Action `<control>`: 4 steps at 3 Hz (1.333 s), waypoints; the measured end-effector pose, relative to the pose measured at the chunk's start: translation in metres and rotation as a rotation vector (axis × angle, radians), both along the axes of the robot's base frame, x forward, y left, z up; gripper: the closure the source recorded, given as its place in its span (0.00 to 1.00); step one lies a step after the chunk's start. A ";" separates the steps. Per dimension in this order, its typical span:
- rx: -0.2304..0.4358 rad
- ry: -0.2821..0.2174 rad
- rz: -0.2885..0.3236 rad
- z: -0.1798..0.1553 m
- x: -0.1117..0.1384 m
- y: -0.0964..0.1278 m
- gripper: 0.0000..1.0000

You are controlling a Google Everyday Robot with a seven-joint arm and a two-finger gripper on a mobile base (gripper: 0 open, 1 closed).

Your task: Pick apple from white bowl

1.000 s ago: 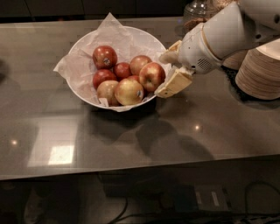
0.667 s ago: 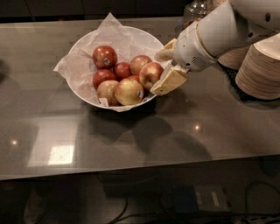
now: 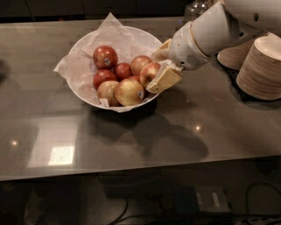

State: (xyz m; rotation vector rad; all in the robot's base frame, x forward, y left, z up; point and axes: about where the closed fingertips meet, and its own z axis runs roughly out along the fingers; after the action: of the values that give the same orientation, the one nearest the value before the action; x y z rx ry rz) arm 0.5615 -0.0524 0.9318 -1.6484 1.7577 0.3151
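The white bowl (image 3: 88, 97), lined with crinkled white paper, stands on the dark table at centre left. It holds several apples. The apple (image 3: 147, 71), red blush over yellow-green, rests at the bowl's right side. Beside it lies a yellower stickered apple (image 3: 129, 91). My gripper (image 3: 153, 72) reaches in from the right over the bowl's rim. It is open, with one tan finger (image 3: 164, 79) in front of the apple and the other (image 3: 161, 47) behind it. The apple sits between them, still among the other fruit.
Smaller dark-red apples (image 3: 105, 56) fill the bowl's middle and back. Stacked tan paper bowls (image 3: 261, 66) stand at the right edge, behind my arm. A glass jar (image 3: 197, 6) is at the back. The table's front edge runs along the bottom.
My gripper has moved a little left and further over the bowl's rim, so its fingers now sit closer around the apple. The apples have barely shifted.
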 end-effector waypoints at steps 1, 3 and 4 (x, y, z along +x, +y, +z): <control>0.001 0.009 0.000 -0.004 0.006 0.002 0.40; 0.000 0.051 -0.008 -0.021 0.015 0.002 0.41; 0.001 0.082 -0.017 -0.034 0.017 0.001 0.41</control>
State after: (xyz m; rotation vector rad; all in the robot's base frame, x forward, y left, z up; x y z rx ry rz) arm 0.5784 -0.0519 0.8981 -1.6405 1.8305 0.3806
